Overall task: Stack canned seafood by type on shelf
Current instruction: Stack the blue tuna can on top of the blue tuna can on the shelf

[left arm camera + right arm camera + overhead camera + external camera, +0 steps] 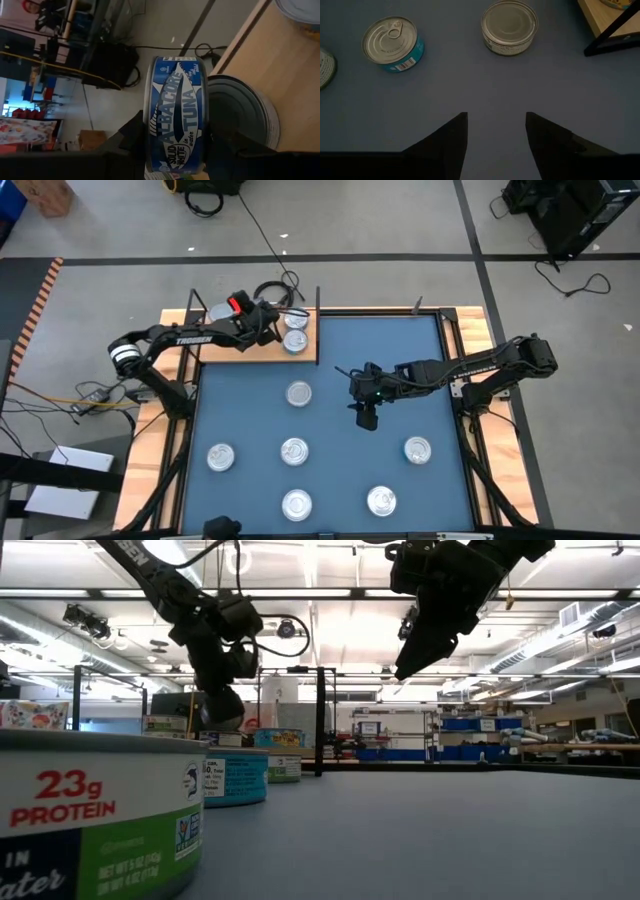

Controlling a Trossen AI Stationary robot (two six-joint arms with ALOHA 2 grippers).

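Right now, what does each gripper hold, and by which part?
The left gripper holds an albacore tuna tin by its lid and base, above the shelf. The right gripper holds nothing.

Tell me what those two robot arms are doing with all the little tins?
They are sorting tins of fish onto a wooden shelf. The left gripper is over the shelf, its fingers shut on a blue albacore tuna tin, next to at least three tins already there. The right gripper hangs above the blue mat with open fingers, holding nothing. Six more tins wait on the mat, the nearest to the shelf here.
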